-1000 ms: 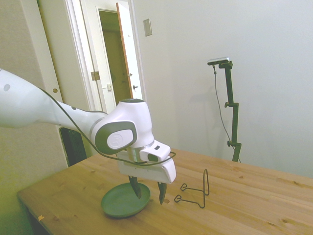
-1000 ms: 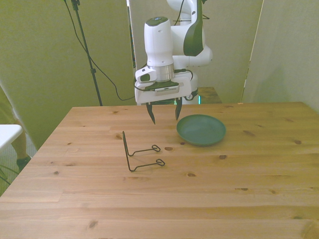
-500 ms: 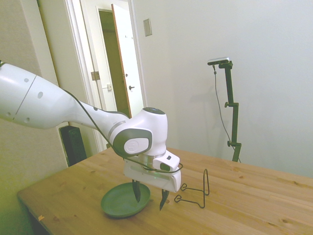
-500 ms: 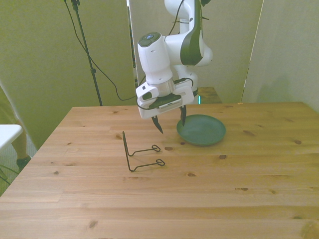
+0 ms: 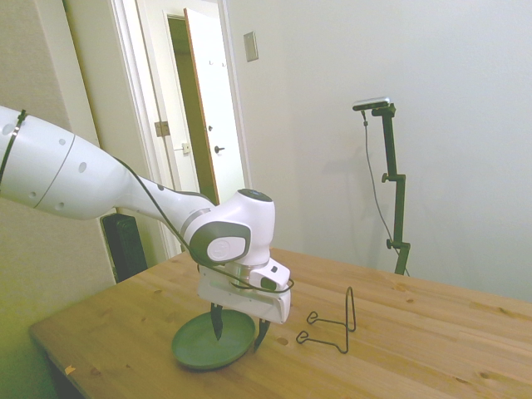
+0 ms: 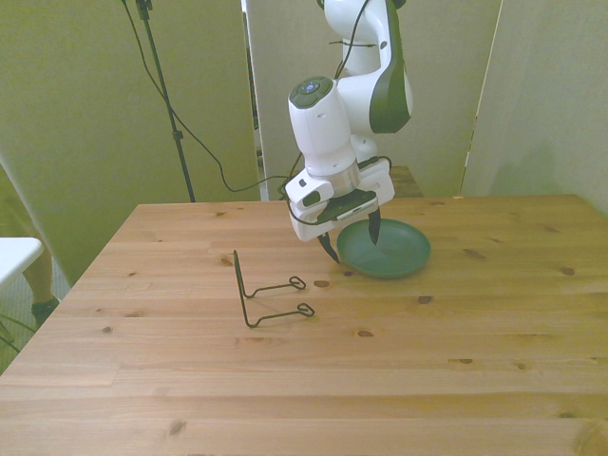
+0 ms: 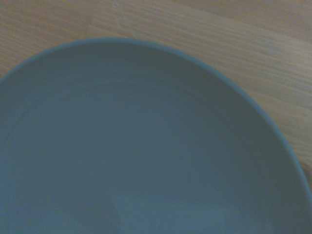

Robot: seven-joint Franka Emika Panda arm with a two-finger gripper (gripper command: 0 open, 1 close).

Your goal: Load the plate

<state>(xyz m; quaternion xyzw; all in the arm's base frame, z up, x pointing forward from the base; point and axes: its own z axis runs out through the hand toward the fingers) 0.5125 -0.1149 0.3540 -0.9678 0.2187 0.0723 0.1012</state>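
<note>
Wrist view, plate (image 7: 146,146) dull green, matte, rimmed

— What surfaces do I see?
— The plate (image 6: 394,255) looks matt and smooth to me; the worktop (image 6: 380,380) is knotty wood; the rack (image 6: 269,294) is thin dark wire.

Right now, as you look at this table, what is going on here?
A white robot arm has its open gripper down at the rim of a dark-green plate, one finger over the dish and one outside the edge nearer the wire rack. The fingers straddle the rim but have not closed, so the plate lies flat on the wooden table. The rack stands empty to the front view's left of the plate, apart from it.
</note>
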